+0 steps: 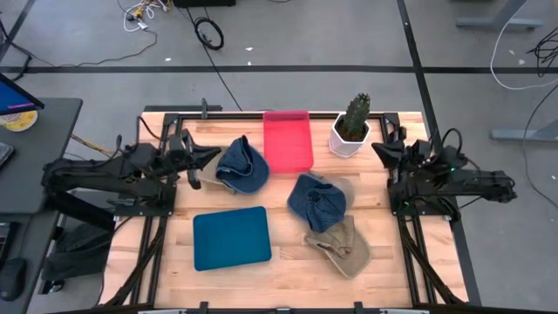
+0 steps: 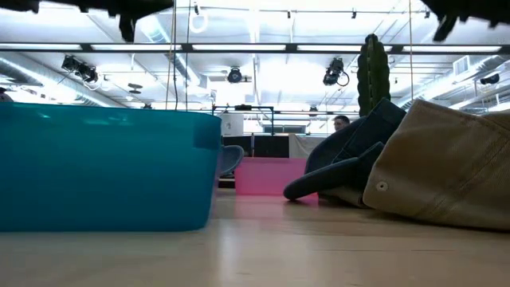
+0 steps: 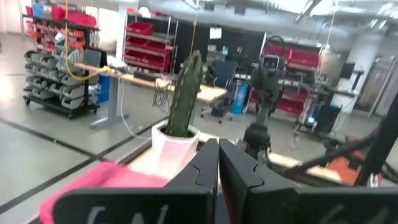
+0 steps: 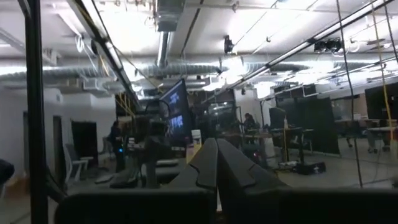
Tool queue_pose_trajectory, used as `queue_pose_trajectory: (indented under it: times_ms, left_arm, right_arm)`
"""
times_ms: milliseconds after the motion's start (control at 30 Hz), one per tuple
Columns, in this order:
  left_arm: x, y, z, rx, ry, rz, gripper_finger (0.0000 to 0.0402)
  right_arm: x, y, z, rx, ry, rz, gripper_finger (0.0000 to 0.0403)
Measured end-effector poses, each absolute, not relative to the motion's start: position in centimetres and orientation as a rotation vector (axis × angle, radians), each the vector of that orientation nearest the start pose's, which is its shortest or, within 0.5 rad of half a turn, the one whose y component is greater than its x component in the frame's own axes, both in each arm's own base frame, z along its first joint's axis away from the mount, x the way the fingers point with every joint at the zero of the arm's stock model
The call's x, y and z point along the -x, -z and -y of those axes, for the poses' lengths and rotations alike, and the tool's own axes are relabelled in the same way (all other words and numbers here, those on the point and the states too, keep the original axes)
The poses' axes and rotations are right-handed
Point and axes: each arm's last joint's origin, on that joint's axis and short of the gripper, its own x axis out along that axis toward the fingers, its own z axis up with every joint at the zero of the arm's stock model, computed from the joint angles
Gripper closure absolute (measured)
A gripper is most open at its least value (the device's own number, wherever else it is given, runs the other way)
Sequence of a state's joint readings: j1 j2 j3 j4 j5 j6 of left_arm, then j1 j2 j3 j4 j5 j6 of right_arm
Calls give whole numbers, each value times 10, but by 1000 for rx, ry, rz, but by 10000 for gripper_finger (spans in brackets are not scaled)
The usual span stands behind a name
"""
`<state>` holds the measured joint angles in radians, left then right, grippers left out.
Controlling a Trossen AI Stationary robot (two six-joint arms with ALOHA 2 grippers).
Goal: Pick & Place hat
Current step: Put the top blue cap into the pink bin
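Observation:
Several hats lie on the wooden table. A blue denim hat rests partly on a tan hat at the left. A second blue hat lies at the middle, over a tan one. Another tan hat lies nearer the front. My left gripper is shut, raised at the table's left edge beside the left tan hat, and holds nothing. In the left wrist view its fingers are pressed together. My right gripper is shut and raised at the right edge, its fingers together.
A pink tray stands at the far middle and a teal tray at the near left. A cactus in a white pot stands at the far right, close to my right gripper. Bare wood shows along the near edge.

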<state>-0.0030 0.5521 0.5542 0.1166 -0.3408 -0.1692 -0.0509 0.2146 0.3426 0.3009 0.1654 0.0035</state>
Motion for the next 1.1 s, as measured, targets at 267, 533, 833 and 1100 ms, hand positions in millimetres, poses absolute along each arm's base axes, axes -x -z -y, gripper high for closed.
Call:
queue_pose_trajectory:
  times_ms: [267,533,833,1100]
  left_arm:
    - [-129,-351,-10,207,-335,241,385]
    - [-125,-361,-10,246,-328,279,385]
    - [-128,-360,-11,348,-365,299,385]
    - [-122,-377,-12,337,-381,334,350]
  right_arm:
    - [-108,-359,11,-136,224,375,397]
    - [-135,-405,9,-37,106,352,397]
    - [-161,-431,7,0,21,293,381]
    - [-179,-472,11,17,110,117,297]
